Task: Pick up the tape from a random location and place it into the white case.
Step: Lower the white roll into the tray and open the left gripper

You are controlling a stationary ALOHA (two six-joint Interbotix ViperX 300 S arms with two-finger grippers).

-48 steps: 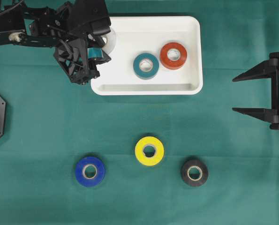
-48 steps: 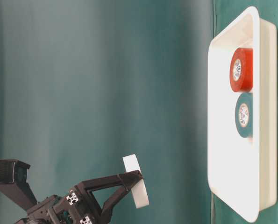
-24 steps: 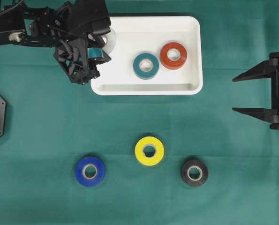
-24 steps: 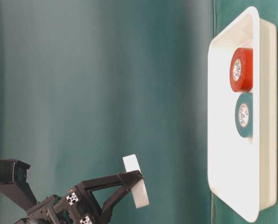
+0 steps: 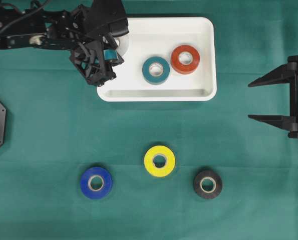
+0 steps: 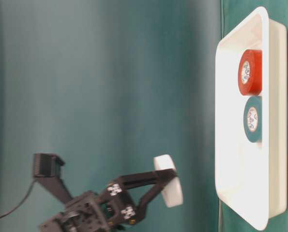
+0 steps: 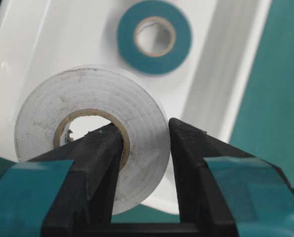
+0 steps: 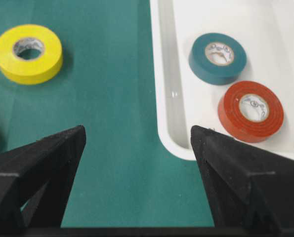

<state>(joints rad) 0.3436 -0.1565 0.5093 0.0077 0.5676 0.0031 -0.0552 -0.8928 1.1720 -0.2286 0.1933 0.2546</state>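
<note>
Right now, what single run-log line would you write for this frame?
left end effector: shut on white tape roll, above white case edge | right end effector: open, idle | in case: teal, red rolls

Bright, even light; blurred wrist-view foregrounds.

My left gripper is clamped on the white tape roll, one finger through its core and the other against its outer wall, hanging above the left end of the white case. My right gripper sits well right of the case, jaws spread wide, holding nothing.
</note>
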